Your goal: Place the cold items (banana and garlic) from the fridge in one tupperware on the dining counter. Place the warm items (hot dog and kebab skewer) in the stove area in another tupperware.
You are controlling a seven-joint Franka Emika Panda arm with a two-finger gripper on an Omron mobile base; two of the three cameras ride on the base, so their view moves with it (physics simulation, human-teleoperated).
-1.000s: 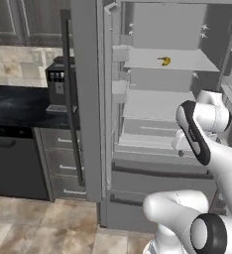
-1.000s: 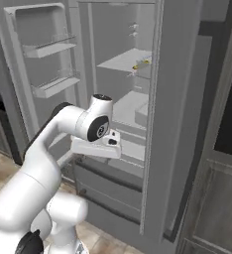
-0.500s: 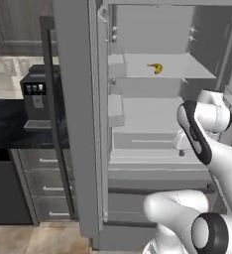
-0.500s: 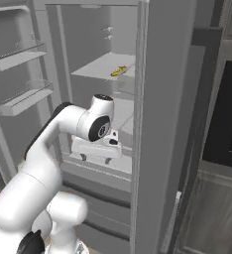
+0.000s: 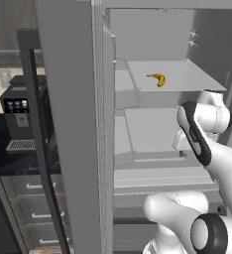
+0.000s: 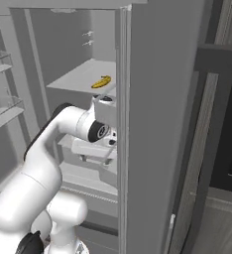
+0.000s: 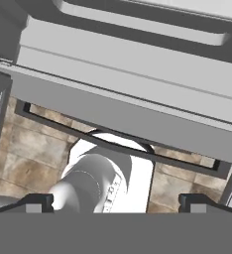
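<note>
The fridge (image 5: 68,124) stands open, its white shelves in front of me. A yellow banana (image 5: 157,79) lies on an upper shelf, also seen as the banana (image 6: 101,82) in the right base view. My gripper (image 6: 97,158) hangs below that shelf level, in front of the lower shelves, pointing down. In the hand view the gripper (image 7: 117,201) is open with nothing between its fingertips (image 7: 38,201), above the fridge's drawer fronts (image 7: 128,114). The garlic, hot dog, kebab skewer, tupperware, dining counter and stove area are out of view.
The left fridge door's edge (image 5: 98,149) rises close on my left, the right door (image 6: 157,124) close on my right. A black coffee machine (image 5: 19,116) sits on a dark worktop over grey drawers (image 5: 33,213). Door bins (image 6: 4,106) hang at far left.
The whole picture has shifted and grown: the base has driven closer to the fridge. The arm keeps its pose and the gripper stays open.
</note>
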